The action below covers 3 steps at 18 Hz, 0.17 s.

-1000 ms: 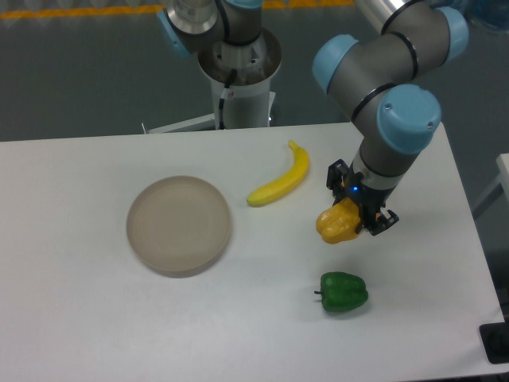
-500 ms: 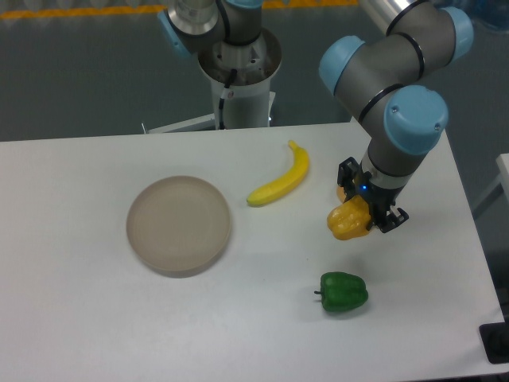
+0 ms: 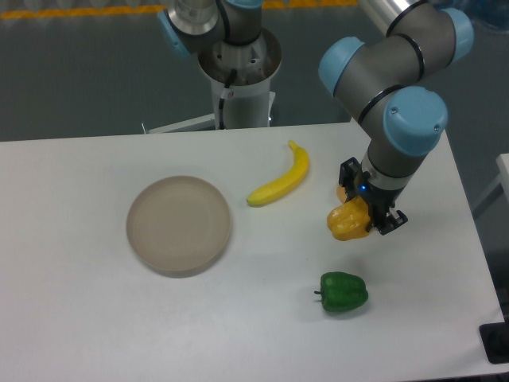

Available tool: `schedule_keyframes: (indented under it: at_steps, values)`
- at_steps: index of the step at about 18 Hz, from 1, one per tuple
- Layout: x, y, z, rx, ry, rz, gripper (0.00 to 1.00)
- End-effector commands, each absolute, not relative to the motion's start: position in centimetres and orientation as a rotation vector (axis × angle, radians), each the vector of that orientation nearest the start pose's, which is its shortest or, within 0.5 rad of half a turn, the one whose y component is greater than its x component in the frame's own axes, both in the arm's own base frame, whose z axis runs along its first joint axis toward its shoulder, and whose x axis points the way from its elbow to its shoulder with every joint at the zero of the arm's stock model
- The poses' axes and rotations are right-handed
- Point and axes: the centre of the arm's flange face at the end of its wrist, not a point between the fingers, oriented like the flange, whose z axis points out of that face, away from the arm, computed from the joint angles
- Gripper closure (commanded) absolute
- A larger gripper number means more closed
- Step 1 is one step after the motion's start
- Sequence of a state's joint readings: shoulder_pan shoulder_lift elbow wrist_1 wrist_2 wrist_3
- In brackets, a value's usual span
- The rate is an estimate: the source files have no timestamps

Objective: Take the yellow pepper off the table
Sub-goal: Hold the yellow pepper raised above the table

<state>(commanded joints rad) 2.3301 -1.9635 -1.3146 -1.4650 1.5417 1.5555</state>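
Gripping the yellow pepper (image 3: 347, 222), the tool (image 3: 367, 208) has carried it slightly rightward above the bench (image 3: 95, 318) then steadied; pickup appears achieved.

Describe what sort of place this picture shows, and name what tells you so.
Probably a robotics lab: an industrial arm's gripper holds a yellow pepper over a bare white table, with a banana, green pepper and plate laid out.
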Motion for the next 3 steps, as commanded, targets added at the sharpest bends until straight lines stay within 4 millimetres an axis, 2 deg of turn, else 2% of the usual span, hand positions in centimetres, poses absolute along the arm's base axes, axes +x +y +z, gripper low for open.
schedule_keyframes:
  at_steps: [3]
  values:
    - [-34.71, 56.37, 39.92, -2.880, 1.213, -0.063, 1.00]
